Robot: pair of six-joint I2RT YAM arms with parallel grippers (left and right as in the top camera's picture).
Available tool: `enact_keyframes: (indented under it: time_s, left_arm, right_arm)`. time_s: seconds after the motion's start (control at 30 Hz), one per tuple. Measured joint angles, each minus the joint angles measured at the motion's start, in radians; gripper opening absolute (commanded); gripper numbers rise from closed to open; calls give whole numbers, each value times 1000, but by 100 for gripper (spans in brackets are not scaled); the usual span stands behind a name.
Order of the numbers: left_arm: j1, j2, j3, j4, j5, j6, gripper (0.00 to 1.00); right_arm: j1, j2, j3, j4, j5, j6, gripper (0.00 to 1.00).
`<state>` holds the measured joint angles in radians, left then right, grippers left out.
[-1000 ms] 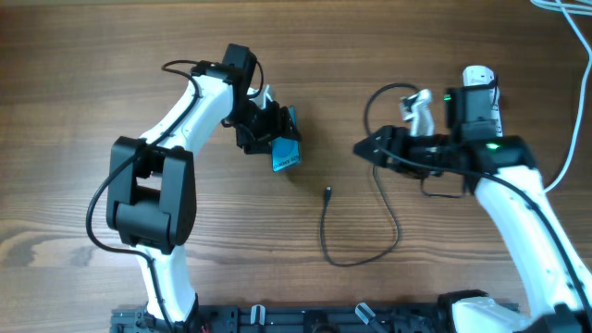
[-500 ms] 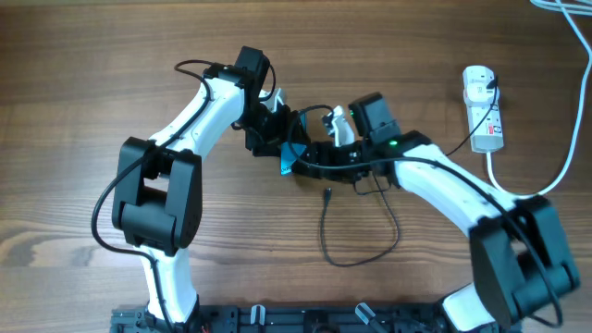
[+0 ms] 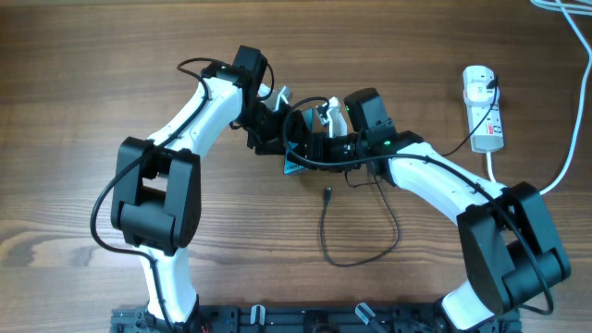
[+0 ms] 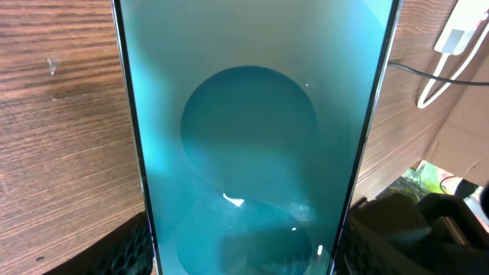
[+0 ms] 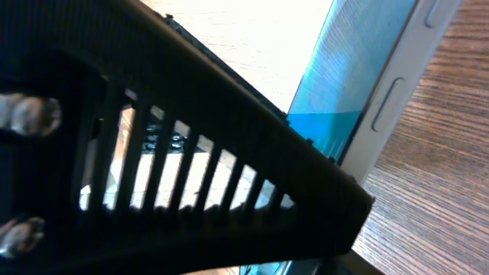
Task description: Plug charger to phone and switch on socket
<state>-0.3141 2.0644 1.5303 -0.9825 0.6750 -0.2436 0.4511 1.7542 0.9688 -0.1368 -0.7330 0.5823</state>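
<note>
The charger (image 3: pixel 323 229), a thin black cable, loops loose on the wooden bench (image 3: pixel 92 55), its small connector tip (image 3: pixel 327 194) free, just near of the phone (image 4: pixel 252 114). The phone's turquoise screen shows a darker disc. The left claw (image 4: pixel 250 243) clamps its edges. The right claw (image 3: pixel 313 146) crowds close; open or closed, I cannot tell. The white socket (image 3: pixel 483 111) lies far right, black plug in.

a thick white cable (image 3: pixel 573 139) curves over the wooden table (image 3: pixel 83 83) (far right).
</note>
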Motion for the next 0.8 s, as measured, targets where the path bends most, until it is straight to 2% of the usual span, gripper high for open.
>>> enact_keyframes:
  time_s: [0.1, 0.23, 0.37, 0.47, 0.5, 0.57, 0.63, 0.67, 0.7, 0.8]
  left_arm:
    - [0, 0, 0, 0, 0, 0, 4]
    - [1, 0, 0, -2, 4, 4, 4]
    - [1, 0, 0, -4, 4, 7, 8]
    - [3, -4, 0, -4, 0, 7, 24]
    - [3, -4, 0, -4, 0, 7, 33]
    - [3, -4, 0, -4, 0, 7, 63]
    - [3, -4, 0, -4, 0, 7, 79]
    - [3, -4, 0, -4, -1, 6, 96]
    - [3, -4, 0, -4, -3, 10, 100]
    - [2, -4, 0, -3, -23, 10, 100]
  right_arm:
    - [1, 0, 0, 2, 1, 9, 30]
    - [0, 0, -2, -3, 13, 25, 21]
    - [-1, 0, -7, -5, 25, 59, 6]
    - [-5, 4, -11, -11, 41, 87, 4]
    - [-5, 4, -11, -11, 42, 92, 4]
    - [-5, 4, -11, -11, 42, 96, 4]
    - [-5, 4, -11, -11, 42, 99, 4]
    - [-5, 4, -11, -11, 42, 99, 4]
    - [-5, 4, -11, -9, 42, 99, 4]
    - [-4, 4, -11, -1, 34, 102, 4]
